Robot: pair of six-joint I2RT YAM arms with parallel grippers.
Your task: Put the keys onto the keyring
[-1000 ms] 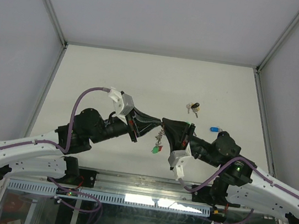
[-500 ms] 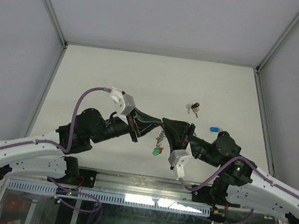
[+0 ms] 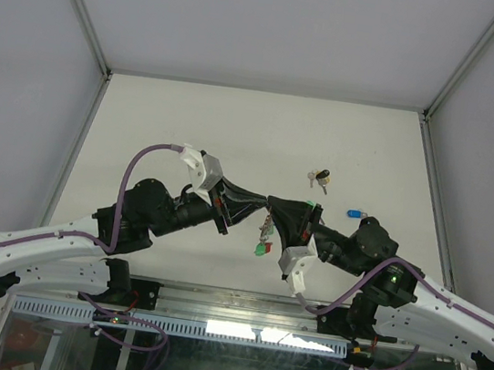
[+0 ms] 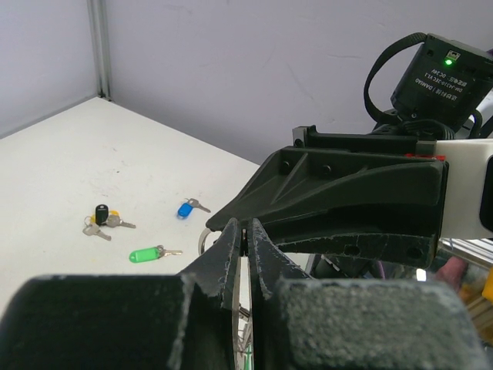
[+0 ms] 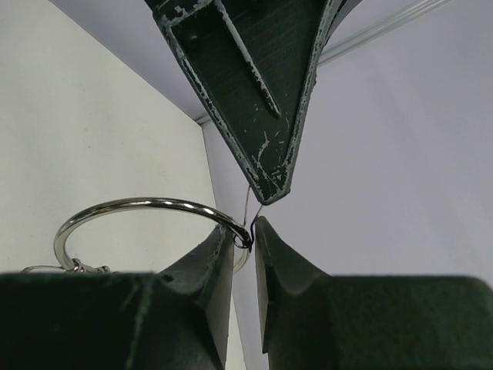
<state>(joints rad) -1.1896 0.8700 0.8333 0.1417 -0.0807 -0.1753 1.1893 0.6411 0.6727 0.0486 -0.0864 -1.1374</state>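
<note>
My right gripper [image 5: 244, 240] has narrowed onto the keyring [image 5: 139, 204] while my left gripper [image 4: 245, 231] stays clamped on it, above the near edge of the table [image 3: 193, 113]; ring pinned on the left side only, blue key [image 3: 353, 214] unthreaded.

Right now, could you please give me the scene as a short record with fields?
left tool: shut on the keyring, held above the table
right tool: tips on either side of the keyring's wire; grip unclear
below the tools: green-capped key, apparently hanging from the keyring
loose on table: green key, blue key, black-and-yellow bunch
task status: loose keys not yet on the keyring
</note>
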